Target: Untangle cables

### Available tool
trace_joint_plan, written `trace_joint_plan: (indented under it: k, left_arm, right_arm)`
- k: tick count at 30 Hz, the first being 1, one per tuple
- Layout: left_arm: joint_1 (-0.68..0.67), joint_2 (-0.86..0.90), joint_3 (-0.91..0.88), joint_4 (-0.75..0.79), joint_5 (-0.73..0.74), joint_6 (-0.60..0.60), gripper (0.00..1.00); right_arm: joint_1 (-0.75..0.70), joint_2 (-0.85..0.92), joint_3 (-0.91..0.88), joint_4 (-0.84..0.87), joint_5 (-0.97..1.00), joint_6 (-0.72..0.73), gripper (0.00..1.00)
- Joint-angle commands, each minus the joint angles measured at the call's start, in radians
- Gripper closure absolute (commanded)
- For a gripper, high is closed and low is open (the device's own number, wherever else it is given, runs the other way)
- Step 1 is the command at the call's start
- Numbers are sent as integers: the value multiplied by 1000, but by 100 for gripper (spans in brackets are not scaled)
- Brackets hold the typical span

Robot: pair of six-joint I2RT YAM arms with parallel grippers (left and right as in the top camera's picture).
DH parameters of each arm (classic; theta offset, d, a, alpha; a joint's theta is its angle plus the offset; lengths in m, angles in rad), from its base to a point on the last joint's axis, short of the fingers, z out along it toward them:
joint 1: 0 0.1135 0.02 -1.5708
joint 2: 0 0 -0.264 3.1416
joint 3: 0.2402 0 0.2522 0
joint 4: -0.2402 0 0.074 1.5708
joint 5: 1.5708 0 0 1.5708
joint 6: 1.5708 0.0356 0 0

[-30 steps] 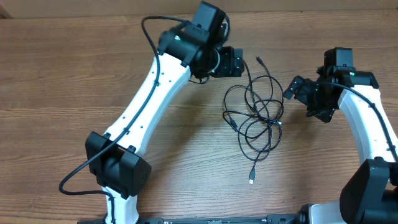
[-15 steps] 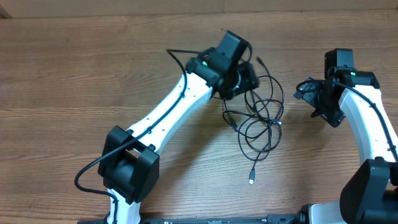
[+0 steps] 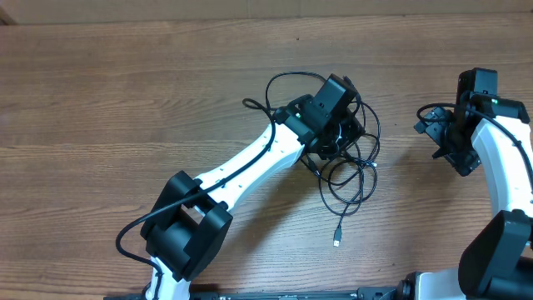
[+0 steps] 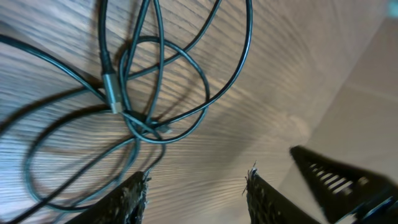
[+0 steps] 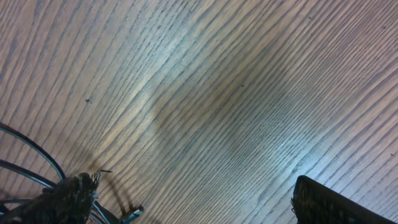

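A brown wood-grain tabletop [image 3: 125, 100] fills nearly every view, its grain running side to side as seen from overhead. A paler plain strip [image 3: 250, 7] shows past its far edge, and nothing more of the room can be made out. The cables [image 3: 364, 163] lie in one loose tangle of crossing loops right of centre. One plug end [image 3: 336, 242] trails toward the near edge, well apart from both arms. The left arm [image 3: 250, 162], white links with black joints, reaches diagonally from the near left. From overhead, its black wrist covers the upper left part of the tangle and hides the loops beneath it. A thicker black wire [image 3: 279, 81] belonging to that arm arches beside the wrist. In the left wrist view the left pincer [image 4: 196, 186] hangs over the loops with its fingers [image 4: 134, 198] moderately apart. Only bare wood shows between them and no cord is caught there. The right arm [image 3: 500, 158] stands at the right edge, clear of the tangle. The right pincer [image 5: 199, 199] is spread wide over bare wood, with only a few cord arcs at the lower left corner of its view.
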State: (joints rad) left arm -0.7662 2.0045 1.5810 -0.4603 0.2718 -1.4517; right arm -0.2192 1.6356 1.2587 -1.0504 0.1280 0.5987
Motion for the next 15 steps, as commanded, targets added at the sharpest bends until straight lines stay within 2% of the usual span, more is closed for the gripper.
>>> trace_joint_plan:
  k: [1, 4, 10, 15]
  left_arm:
    - [-14, -25, -48, 79, -21, -156, 46]
    - [-22, -5, -65, 142, -19, -186, 46]
    - [-45, 65, -66, 161, -18, -289, 46]
    - [-48, 135, -66, 232, 2, -301, 47]
  right_arm:
    - [0, -23, 17, 0, 2, 8, 0]
    - [0, -23, 17, 1, 2, 8, 0]
    - [0, -22, 17, 0, 2, 8, 0]
    - [0, -22, 17, 0, 1, 8, 0]
